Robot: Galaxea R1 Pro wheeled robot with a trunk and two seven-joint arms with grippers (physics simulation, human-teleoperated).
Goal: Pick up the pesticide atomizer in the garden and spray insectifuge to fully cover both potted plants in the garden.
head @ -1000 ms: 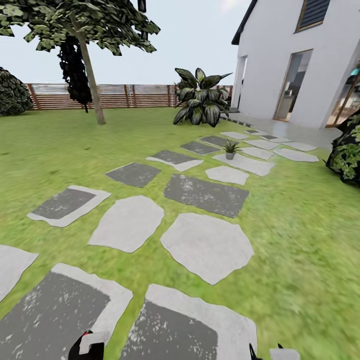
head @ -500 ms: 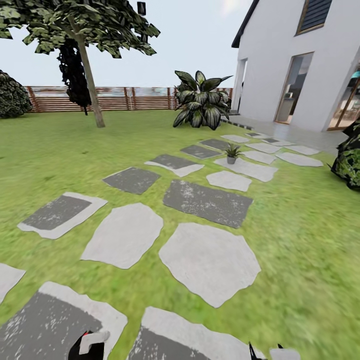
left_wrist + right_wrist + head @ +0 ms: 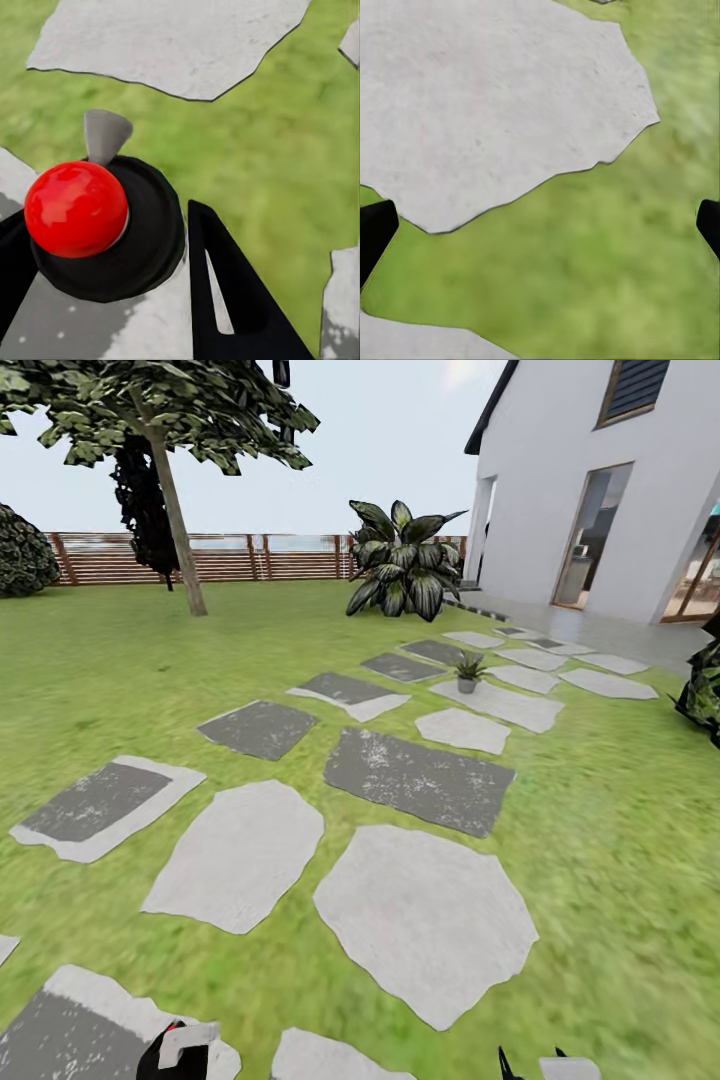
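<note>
Our view has rolled forward since a second ago, so the near stepping stones (image 3: pixel 425 930) sit lower in the head view while the potted plant (image 3: pixel 467 671) stands upright on a pale stone well ahead, to the right, before the house (image 3: pixel 590 480). Around it spreads the lawn (image 3: pixel 620 840), with a big leafy plant (image 3: pixel 402 560), a tree (image 3: pixel 170 490) and the fence (image 3: pixel 230 556) beyond. The left gripper (image 3: pixel 105 225) has a red knob (image 3: pixel 75 208) on a black disc between its fingers, and the right gripper (image 3: pixel 544 214) is spread wide, over grass and stone.
</note>
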